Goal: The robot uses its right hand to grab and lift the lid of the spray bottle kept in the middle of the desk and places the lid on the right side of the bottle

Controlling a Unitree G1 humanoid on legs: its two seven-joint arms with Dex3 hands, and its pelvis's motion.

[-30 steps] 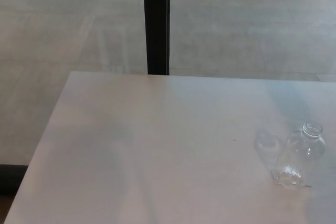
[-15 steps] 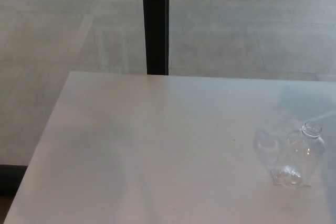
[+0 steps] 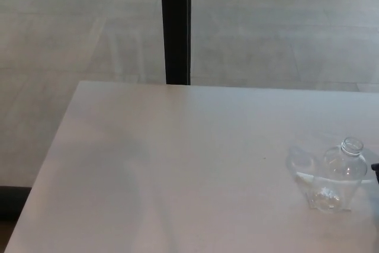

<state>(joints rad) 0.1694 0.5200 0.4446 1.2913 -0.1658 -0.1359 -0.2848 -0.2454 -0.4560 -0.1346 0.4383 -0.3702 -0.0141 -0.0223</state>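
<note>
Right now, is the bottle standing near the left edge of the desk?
No. The clear bottle stands upright near the right side of the white desk, far from its left edge.

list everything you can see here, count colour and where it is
bottle: 1, clear, upright near the right edge of the table, mouth open with no lid on it
table: 1, white, fills the lower part of the view
post: 1, black, upright behind the table's far edge
floor: grey, beyond and left of the table
lid: none that I can make out
right robot hand: only a small dark tip at the right picture edge, beside the bottle; too little shows to tell open or shut
left robot hand: not in view
</note>
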